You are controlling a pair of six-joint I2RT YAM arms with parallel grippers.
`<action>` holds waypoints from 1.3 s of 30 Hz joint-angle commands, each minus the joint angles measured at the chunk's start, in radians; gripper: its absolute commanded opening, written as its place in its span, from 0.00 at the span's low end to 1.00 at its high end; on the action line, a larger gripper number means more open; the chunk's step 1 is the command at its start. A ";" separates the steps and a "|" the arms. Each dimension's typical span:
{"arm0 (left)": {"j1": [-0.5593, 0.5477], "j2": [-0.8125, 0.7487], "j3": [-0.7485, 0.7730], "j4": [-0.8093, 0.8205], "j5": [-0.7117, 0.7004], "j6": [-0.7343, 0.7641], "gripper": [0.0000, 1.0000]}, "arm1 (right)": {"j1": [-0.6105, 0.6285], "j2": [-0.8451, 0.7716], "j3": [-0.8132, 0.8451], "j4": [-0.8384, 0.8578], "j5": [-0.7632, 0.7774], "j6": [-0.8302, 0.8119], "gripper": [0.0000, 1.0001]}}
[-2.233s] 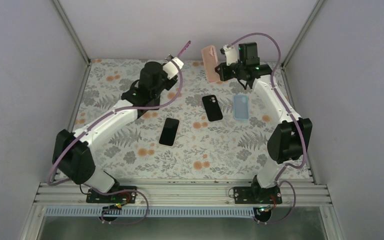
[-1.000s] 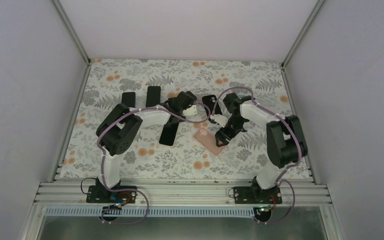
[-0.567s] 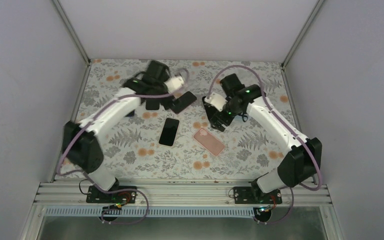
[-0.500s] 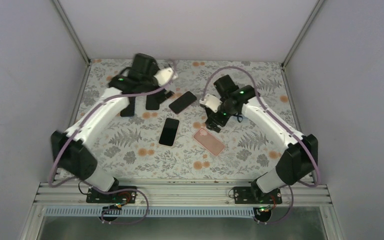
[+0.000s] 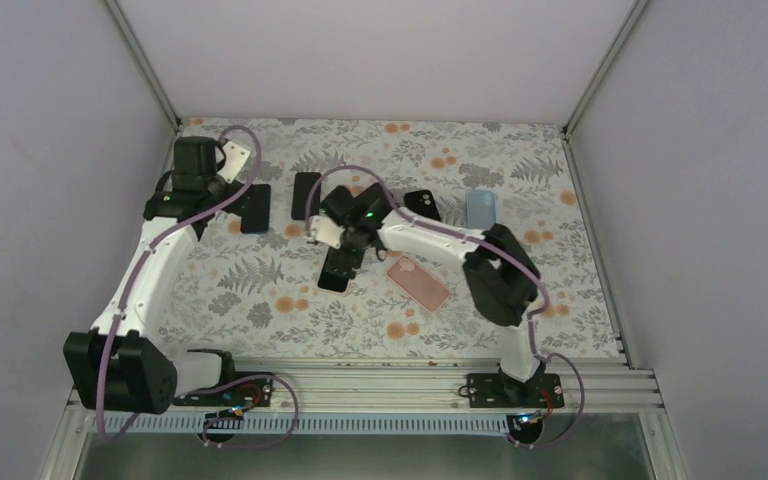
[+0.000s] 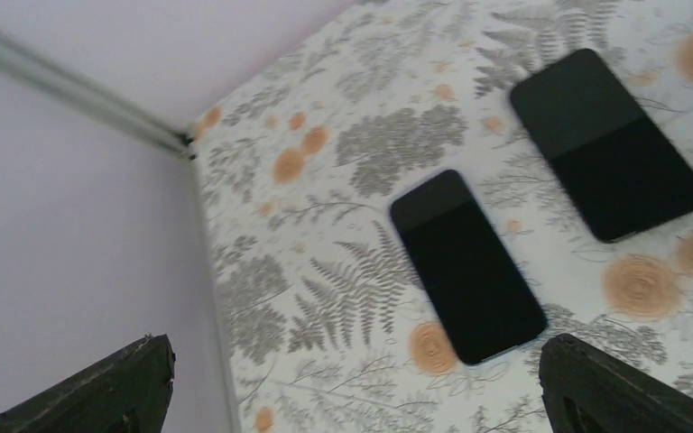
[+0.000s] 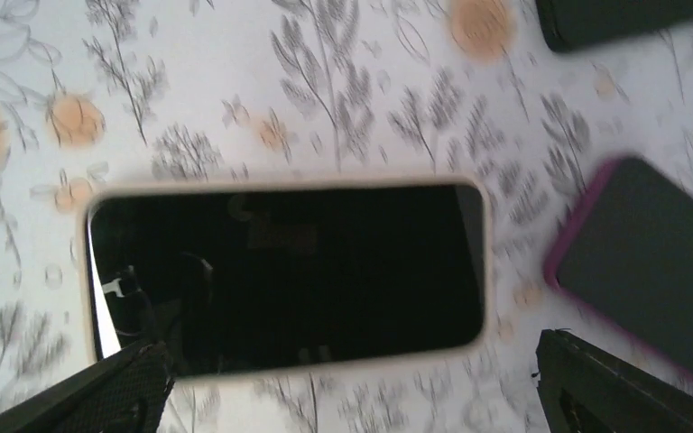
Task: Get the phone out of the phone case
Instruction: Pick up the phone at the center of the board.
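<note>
A black-screened phone in a pale cream case (image 7: 289, 275) lies flat and screen-up on the floral-patterned counter (image 5: 260, 290), centre frame in the overhead view. It is directly beneath the right hand (image 7: 352, 392), whose fingers are spread wide and empty. A salmon-pink case (image 5: 418, 283) lies just to its right. At upper left, the left hand (image 6: 352, 397), also released, hovers over a bare black phone (image 6: 466, 266) and a second black phone (image 6: 606, 144).
</note>
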State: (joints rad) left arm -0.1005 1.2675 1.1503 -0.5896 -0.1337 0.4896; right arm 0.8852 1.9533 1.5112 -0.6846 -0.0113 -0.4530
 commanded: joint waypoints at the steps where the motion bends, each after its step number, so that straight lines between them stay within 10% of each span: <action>1: 0.049 -0.093 -0.025 0.085 -0.018 -0.051 1.00 | 0.076 0.116 0.135 0.098 0.108 -0.010 1.00; 14: 0.087 -0.112 -0.037 0.091 -0.008 -0.066 1.00 | 0.138 0.324 0.279 0.139 0.213 -0.026 1.00; 39: 0.098 -0.094 -0.021 0.062 0.035 -0.082 1.00 | 0.081 -0.005 -0.281 0.124 0.314 -0.042 1.00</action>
State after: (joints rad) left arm -0.0116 1.1755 1.1198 -0.5179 -0.1181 0.4252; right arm 0.9947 1.9476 1.2751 -0.4812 0.2848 -0.5182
